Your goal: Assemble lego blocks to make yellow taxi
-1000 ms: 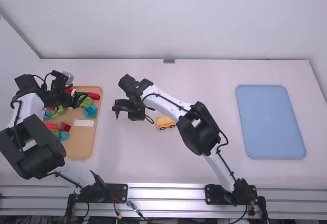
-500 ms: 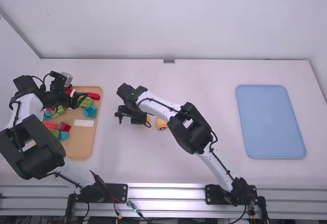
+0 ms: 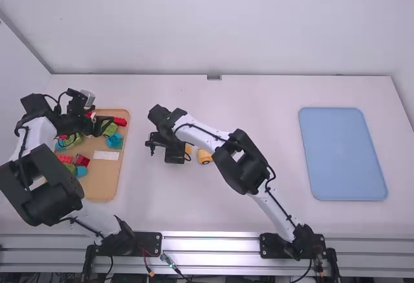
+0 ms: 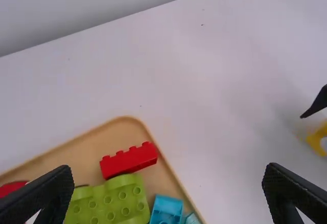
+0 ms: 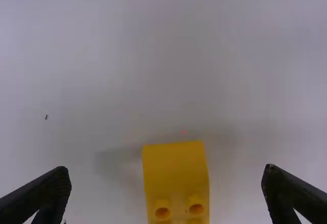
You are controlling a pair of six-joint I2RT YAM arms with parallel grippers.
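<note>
My right gripper (image 3: 174,154) is low over the middle-left table, beside a yellow block (image 3: 188,152) that it partly covers. A second yellow piece (image 3: 204,156) lies just right of that, partly under the arm. In the right wrist view the open right gripper (image 5: 166,169) has a yellow block (image 5: 176,165) with studs between its spread fingers, not touching either. My left gripper (image 3: 105,125) hovers over the brick tray at the far left; seen from its wrist, the left gripper (image 4: 167,175) stands open above a red brick (image 4: 129,160) and a green brick (image 4: 115,201).
The tan tray (image 3: 100,189) holds several red, green and blue bricks and a white label (image 3: 106,156). A blue mat (image 3: 343,154) lies at the right. In the left wrist view, a dark fingertip of the other arm stands by a yellow block (image 4: 319,138).
The right gripper has come down toward the table, its forearm swinging left over the second yellow piece, and the block beside it has come into view. The left gripper has shifted slightly right.
</note>
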